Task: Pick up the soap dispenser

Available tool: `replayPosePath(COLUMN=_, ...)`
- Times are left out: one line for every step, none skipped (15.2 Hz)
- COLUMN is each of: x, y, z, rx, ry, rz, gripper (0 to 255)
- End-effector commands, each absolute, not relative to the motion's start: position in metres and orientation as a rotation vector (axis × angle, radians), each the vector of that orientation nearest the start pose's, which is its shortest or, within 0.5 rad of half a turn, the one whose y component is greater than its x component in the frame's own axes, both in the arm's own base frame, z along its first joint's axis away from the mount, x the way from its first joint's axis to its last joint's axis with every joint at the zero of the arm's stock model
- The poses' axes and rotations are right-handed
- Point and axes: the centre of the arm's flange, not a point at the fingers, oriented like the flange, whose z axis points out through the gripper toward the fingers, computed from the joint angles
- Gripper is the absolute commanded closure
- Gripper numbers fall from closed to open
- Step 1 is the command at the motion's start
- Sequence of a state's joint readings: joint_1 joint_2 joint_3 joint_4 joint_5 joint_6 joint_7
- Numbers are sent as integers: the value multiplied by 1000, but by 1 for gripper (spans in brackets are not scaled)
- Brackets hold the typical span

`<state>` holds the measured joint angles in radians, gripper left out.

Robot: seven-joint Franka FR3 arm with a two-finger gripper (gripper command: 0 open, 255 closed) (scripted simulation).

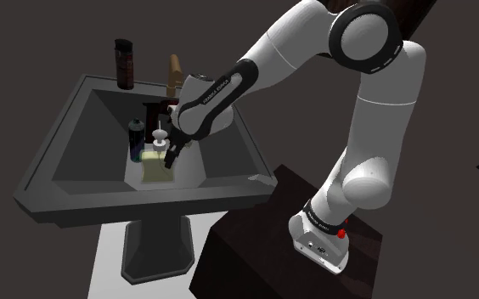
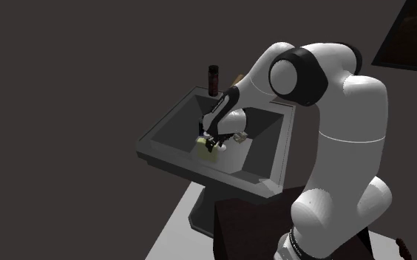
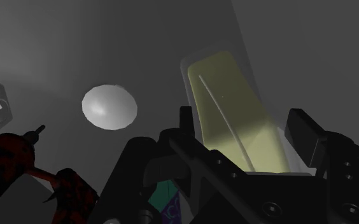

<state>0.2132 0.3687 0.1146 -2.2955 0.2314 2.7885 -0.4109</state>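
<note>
I'm hovering the end effector down in the sink, fingers apart and straddling the yellowish soap dispenser sitting on the basin floor toward the front rim. I'm seeing no clamping yet, so I'm judging closing is next.

Grey sink holds yellowish soap dispenser; bottle on rim
</note>
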Motion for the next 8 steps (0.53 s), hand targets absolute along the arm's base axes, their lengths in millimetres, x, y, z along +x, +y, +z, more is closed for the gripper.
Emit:
replayPosePath(x=514, y=166, z=200, rx=-2907, ry=-768, rz=-189, gripper=255)
replayPosePath(x=514, y=166, z=205, rx=-2907, ry=-768, rz=-189, gripper=255)
replayPosePath(x=513, y=166, z=210, rx=-2907, ry=-768, rz=-189, gripper=255)
replayPosePath(x=514, y=166, z=215, rx=-2907, ry=-768, rz=-189, gripper=255)
replayPosePath(x=514, y=166, z=221, rx=-2907, ry=-768, rz=-189, gripper=255)
replayPosePath(x=514, y=166, z=226, rx=-2907, ry=-768, rz=-189, gripper=255)
replayPosePath(x=514, y=166, z=231, rx=-2907, ry=-768, rz=-189, gripper=255)
replayPosePath(x=514, y=166, z=237, rx=-2907, ry=-768, rz=-189, gripper=255)
